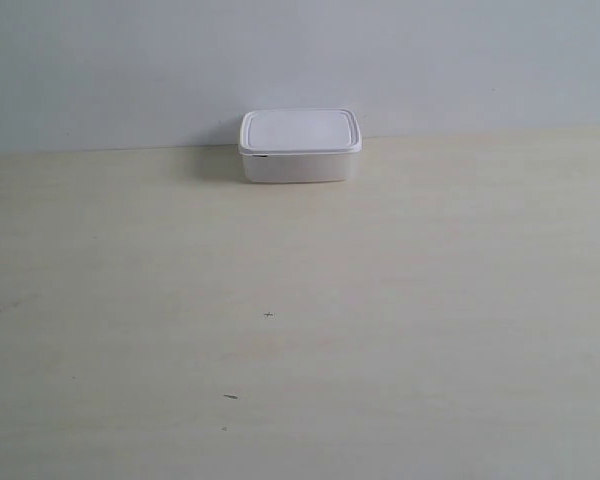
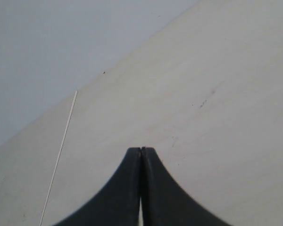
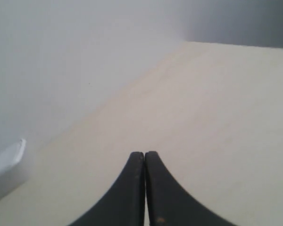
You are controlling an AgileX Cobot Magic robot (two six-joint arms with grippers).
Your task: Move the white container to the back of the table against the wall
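Position: white container (image 1: pixel 300 146), lidded, at back of table (image 1: pixel 300 330), against or just beside wall (image 1: pixel 300 50) | Jaws: left gripper (image 2: pixel 141 149) and right gripper (image 3: pixel 144 153) both fully closed, empty | Handling: probably light, rigid, smooth plastic; best pinched across 2 side walls below lid rim.

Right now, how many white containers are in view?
1. The white container sits lid on at the back of the table, by the wall, mid-width in the exterior view. None appears hidden.
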